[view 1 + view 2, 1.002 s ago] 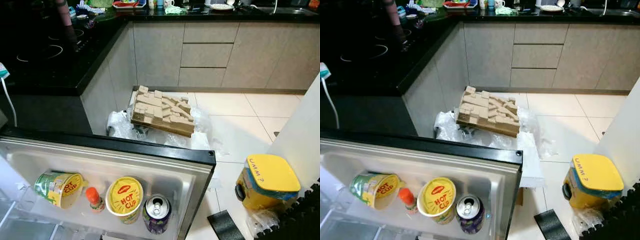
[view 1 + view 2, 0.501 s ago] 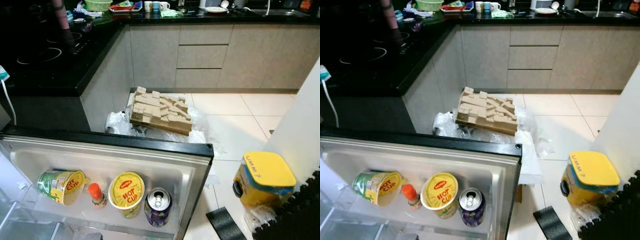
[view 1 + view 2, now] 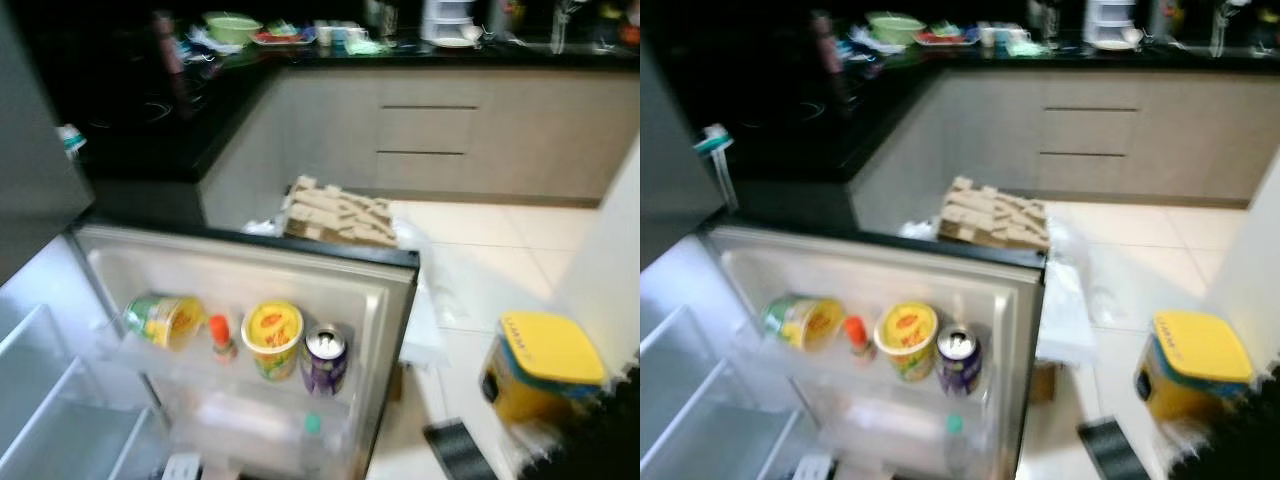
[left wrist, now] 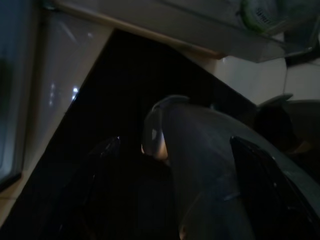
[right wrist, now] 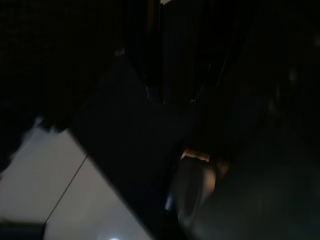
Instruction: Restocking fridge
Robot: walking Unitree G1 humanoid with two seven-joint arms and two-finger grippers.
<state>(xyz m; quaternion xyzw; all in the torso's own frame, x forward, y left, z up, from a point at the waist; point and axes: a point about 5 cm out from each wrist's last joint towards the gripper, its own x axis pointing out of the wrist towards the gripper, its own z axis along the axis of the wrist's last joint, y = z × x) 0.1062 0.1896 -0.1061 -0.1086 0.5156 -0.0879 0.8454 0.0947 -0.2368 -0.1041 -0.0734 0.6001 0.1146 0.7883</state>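
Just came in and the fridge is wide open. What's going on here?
Nothing is being handled right now. The fridge door stands open, and its shelf holds a tipped cup noodle, a small orange-capped bottle, an upright cup noodle and a purple can. A yellow-lidded container sits on the floor.

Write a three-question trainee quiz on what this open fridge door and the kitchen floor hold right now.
1. True or false: the purple can stands at the hinge end of the fridge door shelf.
2. Which lies tipped on its side? A) the green cup B) the yellow cup C) the purple can
3. Fill in: the yellow-lidded tub sits on the ____.

Key: 1 false; 2 A; 3 floor.
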